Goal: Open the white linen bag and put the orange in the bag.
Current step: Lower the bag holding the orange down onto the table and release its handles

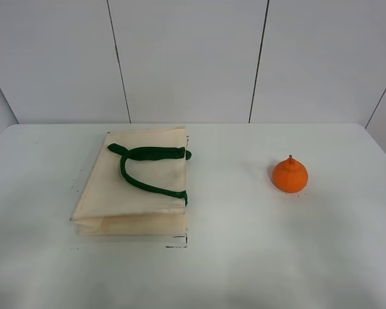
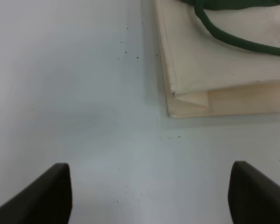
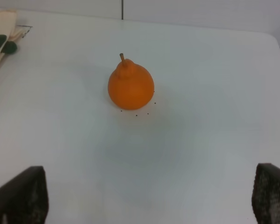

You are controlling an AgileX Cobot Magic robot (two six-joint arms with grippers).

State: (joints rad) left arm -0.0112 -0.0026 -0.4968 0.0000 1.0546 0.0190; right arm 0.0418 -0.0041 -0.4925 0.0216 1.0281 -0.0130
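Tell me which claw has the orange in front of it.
The right claw: the orange sits straight ahead of it. The left claw faces only a corner of the white linen bag.

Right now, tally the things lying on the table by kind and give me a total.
Cloth bags: 1, the white linen bag with dark green handles
Fruit: 1, the orange
Total: 2
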